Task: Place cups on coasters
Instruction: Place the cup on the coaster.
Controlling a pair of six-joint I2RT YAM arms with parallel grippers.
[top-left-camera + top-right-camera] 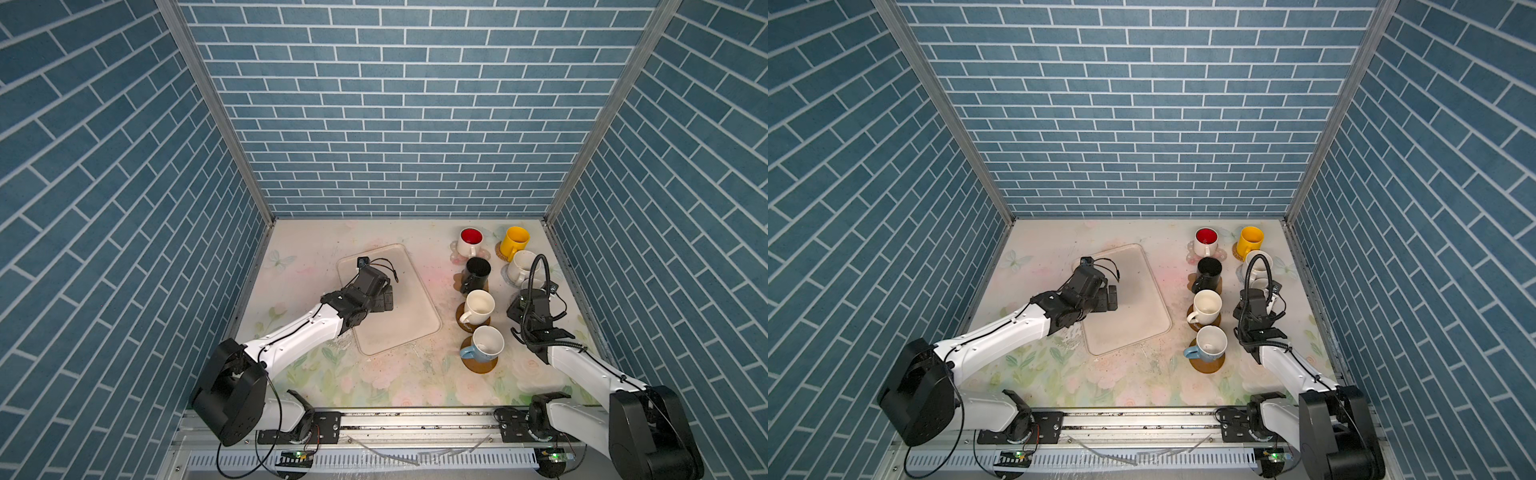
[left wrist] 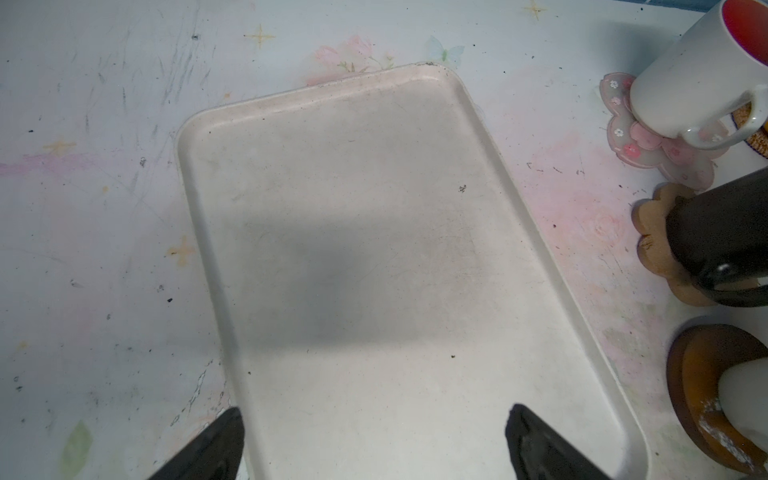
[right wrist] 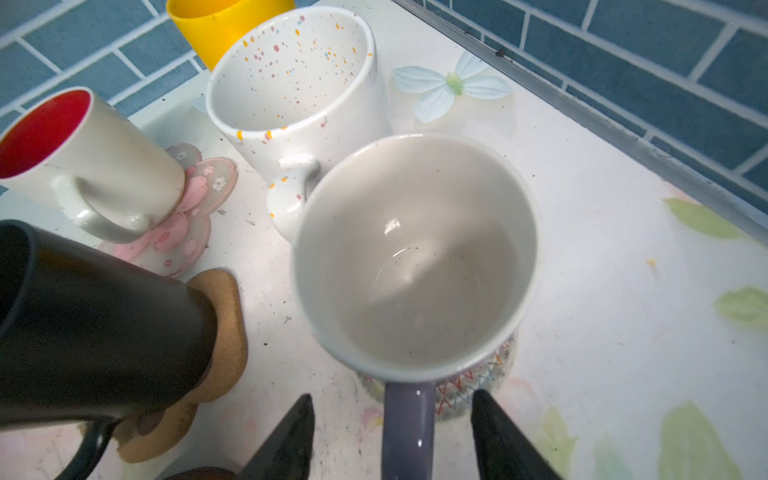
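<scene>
Fingers point(image 3: 291, 436) of the right gripper point(image 3: 392, 397) are standing spread either side of the smooth handle point(image 3: 409, 432) of the glossy lavender ceramic mug point(image 3: 415, 257), clear of it; the mug is sitting upright on the round woven coaster point(image 3: 478, 386) with zigzag stitching. The left gripper point(image 2: 374, 411), jaws spread wide, is hovering over the matte cream rectangular tray point(image 2: 311, 94).

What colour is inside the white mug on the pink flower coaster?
Red; the mug shows best in a top view.

White shells and black joints clothe the left arm point(image 1: 299, 336) and right arm point(image 1: 582, 365). The left gripper point(image 2: 374, 411) and right gripper point(image 3: 392, 397) have matte-black tapered fingers point(image 2: 208, 449). A ribbed black hose point(image 1: 540, 256) arches behind the right one.
</scene>
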